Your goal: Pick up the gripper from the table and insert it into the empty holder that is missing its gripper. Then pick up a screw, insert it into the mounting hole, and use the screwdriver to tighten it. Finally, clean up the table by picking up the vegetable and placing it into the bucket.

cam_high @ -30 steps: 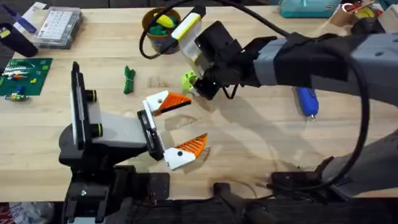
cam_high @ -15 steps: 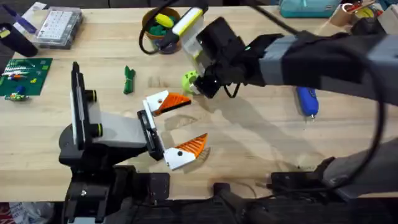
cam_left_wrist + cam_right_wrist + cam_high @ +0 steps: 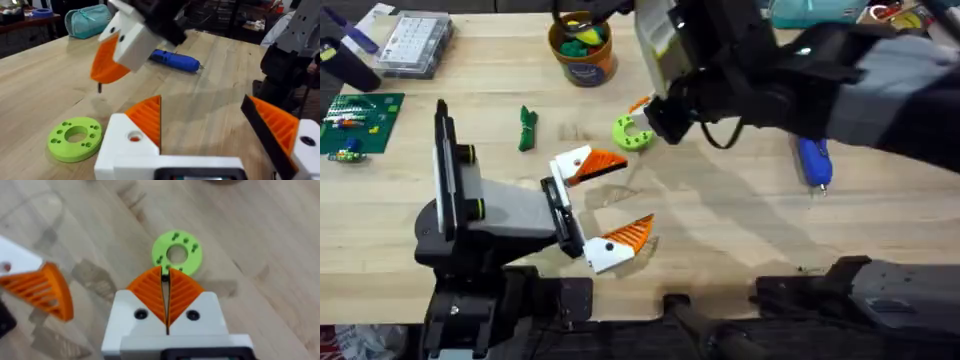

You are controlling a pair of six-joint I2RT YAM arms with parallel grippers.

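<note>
Overhead: pale wood-grain table point(image 3: 740, 250). Left gripper point(image 3: 603, 205) hovers well above the middle of the table, white fingers with orange ribbed pads spread wide apart, nothing between them. The right arm reaches across the middle, dark and bulky; right gripper point(image 3: 642, 106) hangs just beside a flat lime-green ring point(image 3: 632, 132) with holes. The vegetable point(image 3: 527, 128), dark green and knobbly, lies toward the left half of the table, well apart from both grippers. The bucket point(image 3: 582, 47), a round orange tub with a blue band, stands at the far edge holding green and yellow pieces. The screwdriver point(image 3: 814, 161), bright blue and pen-shaped, lies toward the right side. Left wrist: own pads open; beyond them the right gripper hovers tilted, with a small dark tip pointing down at the wood near the ring; the screwdriver lies behind it. Right wrist: ribbed orange pads point(image 3: 150, 292) pressed together, with a thin dark bit at their tips, above the ring's rim.
</note>
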